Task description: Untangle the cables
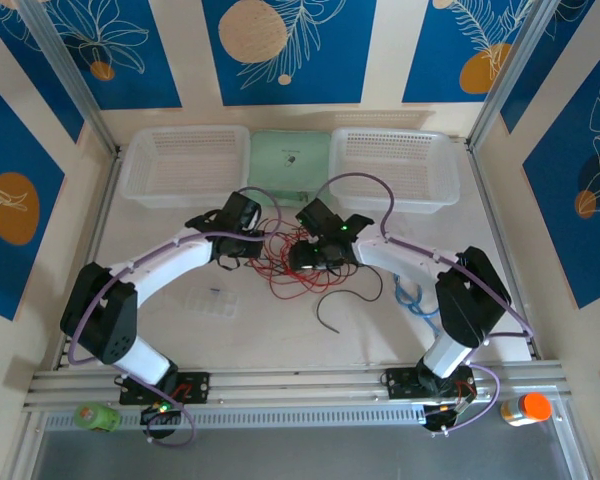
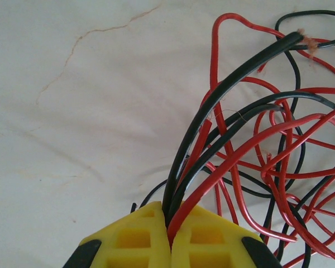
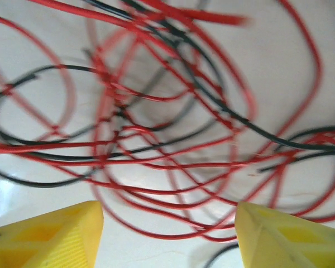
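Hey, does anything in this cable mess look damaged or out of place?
Yes. One black cable in the left wrist view ends in a frayed tip, with bare coppery strands sticking out at upper right. The white table cover also shows a thin brownish crack-like line near the top.

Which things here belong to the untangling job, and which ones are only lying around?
For the job:
- red and black cables
- left claw, shut on a bundle of them
- right claw, open over the tangle

Lying about:
- left basket
- right basket
- green pouch
- light blue cable
- orange bottle
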